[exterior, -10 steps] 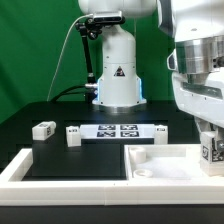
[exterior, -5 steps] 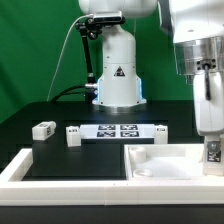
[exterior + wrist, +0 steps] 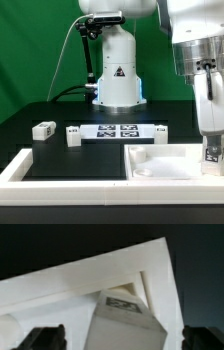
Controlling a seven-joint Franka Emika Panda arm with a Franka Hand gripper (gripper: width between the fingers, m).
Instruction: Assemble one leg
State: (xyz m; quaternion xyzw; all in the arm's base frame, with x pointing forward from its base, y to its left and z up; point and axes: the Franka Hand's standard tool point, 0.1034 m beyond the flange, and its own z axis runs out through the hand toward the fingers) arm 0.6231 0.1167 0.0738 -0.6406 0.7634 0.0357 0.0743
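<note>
A leg [image 3: 212,153], a small white block with a square tag, stands upright at the near right corner of the large white panel [image 3: 165,160]. In the wrist view the leg [image 3: 125,308] rises from the panel's corner [image 3: 90,277], between my two dark fingers [image 3: 45,337]. My gripper [image 3: 211,140] hangs right over it. The gripper [image 3: 125,341] is open, with a gap between each finger and the leg. Three more legs lie on the black table: one [image 3: 43,129] at the exterior view's left, one [image 3: 72,135] beside it and one [image 3: 160,131] right of the marker board.
The marker board [image 3: 118,129] lies flat in front of the robot base [image 3: 117,85]. A white frame [image 3: 20,168] borders the table at the near left. The panel has round recesses [image 3: 143,170].
From 1.0 s to 0.5 s ago the hand turned in place, the leg staying at the panel's corner. Since then the gripper has opened wider.
</note>
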